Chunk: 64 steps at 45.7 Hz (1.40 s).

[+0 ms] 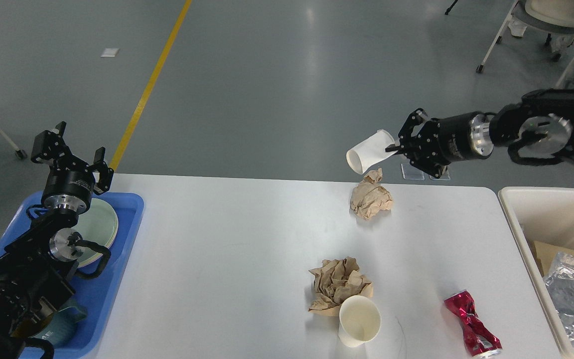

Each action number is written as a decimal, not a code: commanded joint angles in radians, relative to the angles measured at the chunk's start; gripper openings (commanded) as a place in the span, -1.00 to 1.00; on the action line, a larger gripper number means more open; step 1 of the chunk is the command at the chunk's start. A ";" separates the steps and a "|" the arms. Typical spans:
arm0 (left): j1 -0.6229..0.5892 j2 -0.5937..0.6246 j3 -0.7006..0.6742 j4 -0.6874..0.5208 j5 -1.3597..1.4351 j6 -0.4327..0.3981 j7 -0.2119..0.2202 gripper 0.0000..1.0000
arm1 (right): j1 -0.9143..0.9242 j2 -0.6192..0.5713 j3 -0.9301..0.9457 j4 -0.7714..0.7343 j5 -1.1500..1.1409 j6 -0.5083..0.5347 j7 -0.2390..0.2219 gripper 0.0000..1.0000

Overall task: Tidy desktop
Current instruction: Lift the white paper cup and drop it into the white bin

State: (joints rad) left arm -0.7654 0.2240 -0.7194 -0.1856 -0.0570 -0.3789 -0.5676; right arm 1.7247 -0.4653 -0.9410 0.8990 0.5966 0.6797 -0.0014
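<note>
While tilted, right pincer (pixel 400 145) pinches smooth paper cup (pixel 368 151).

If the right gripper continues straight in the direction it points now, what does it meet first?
The right gripper points left, raised above the white desktop, shut on a white paper cup. Beyond the cup only grey floor shows, so the way looks free, though depth is unclear.

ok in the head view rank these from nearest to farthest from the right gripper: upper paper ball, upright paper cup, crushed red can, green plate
1. Upper paper ball: just below the right gripper, at the desktop's far edge.
2. Upright paper cup: near edge, below the gripper.
3. Crushed red can: near edge, right; too close to the cup to call.
4. Green plate: far left, in the blue tray.
</note>
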 commanded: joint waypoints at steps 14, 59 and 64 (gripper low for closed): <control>0.000 0.000 0.000 0.000 0.000 0.000 0.000 0.92 | 0.075 -0.179 -0.007 -0.091 -0.100 0.034 0.001 -1.00; 0.000 0.000 0.000 0.000 0.000 0.000 0.000 0.92 | -0.751 -0.262 0.016 -0.289 -0.096 -0.646 0.012 1.00; 0.000 0.000 0.000 0.000 -0.001 0.000 0.000 0.92 | -0.726 -0.225 0.008 -0.284 -0.098 -0.637 0.011 1.00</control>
State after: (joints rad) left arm -0.7654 0.2239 -0.7194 -0.1856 -0.0568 -0.3789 -0.5683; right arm 0.9784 -0.7232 -0.9251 0.6110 0.5000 0.0351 0.0096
